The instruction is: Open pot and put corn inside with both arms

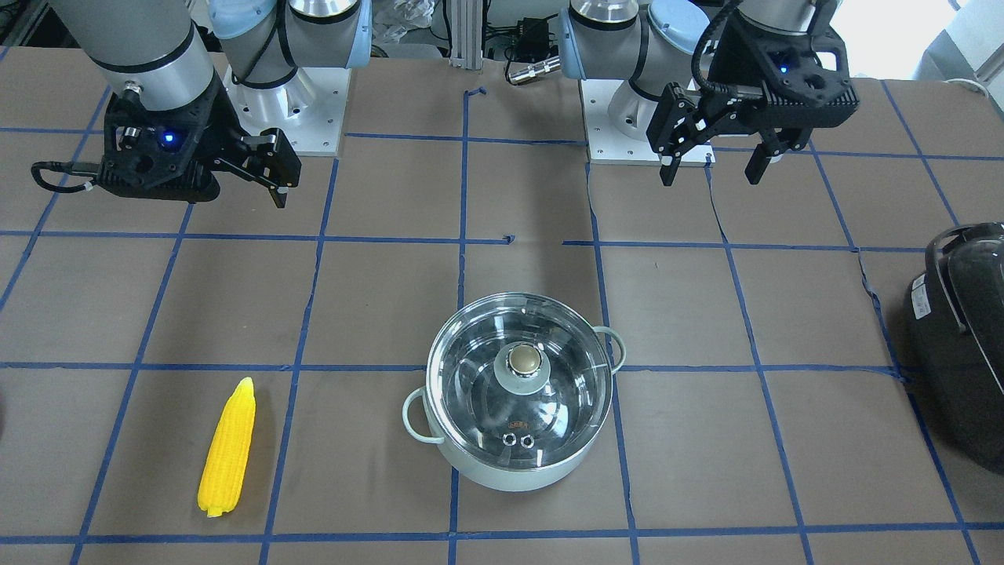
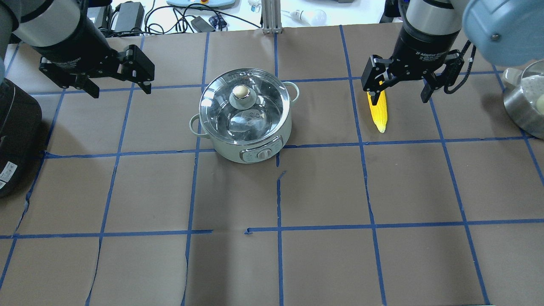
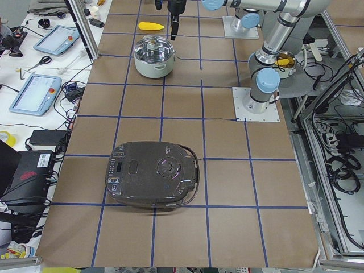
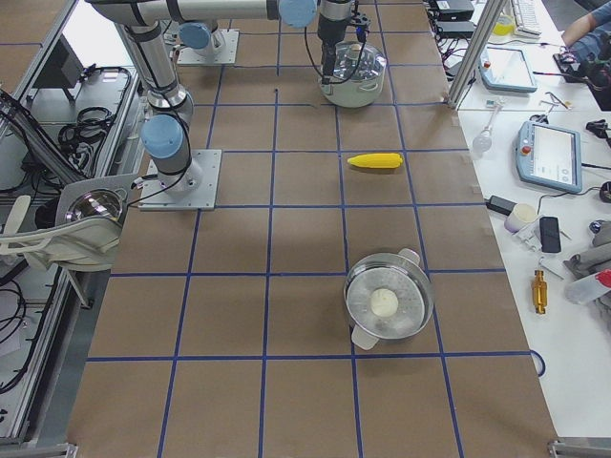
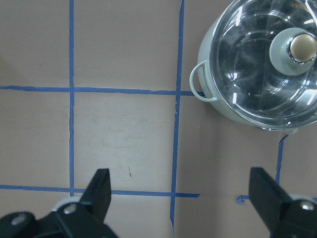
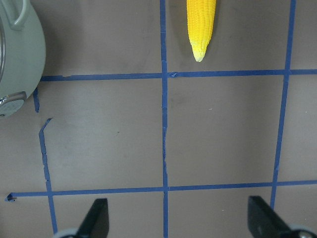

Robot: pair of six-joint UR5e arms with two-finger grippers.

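- The brown-paper table point(image 2: 323, 263), gridded in blue tape, carries everything, and nothing on it has been handled yet by the look of it
- The left arm point(image 2: 55, 25) and the right arm point(image 2: 429, 21) both hang above the far half of the table, one on each side of the pot
- The black appliance point(image 2: 17, 127) sits out at the left end, well apart from the action
- The pot point(image 2: 231, 155) stands mid-table between the two arms, closed
- Its glass lid point(image 2: 263, 106) is seated flat on the rim, so the opening step is not done
- The corn point(image 2: 379, 112) lies flat on the paper to the right of the pot, apart from it, and none of it is inside
- The right gripper point(image 2: 399, 101) hovers high, short of the corn's near end, jaws spread wide, nothing held
- The left gripper point(image 2: 120, 90) hangs left of the pot, jaws wide too, clear of the lid
- The beige knob point(image 2: 240, 91) is untouched; I judge lifting it comes first, then the corn, so the whole task is left
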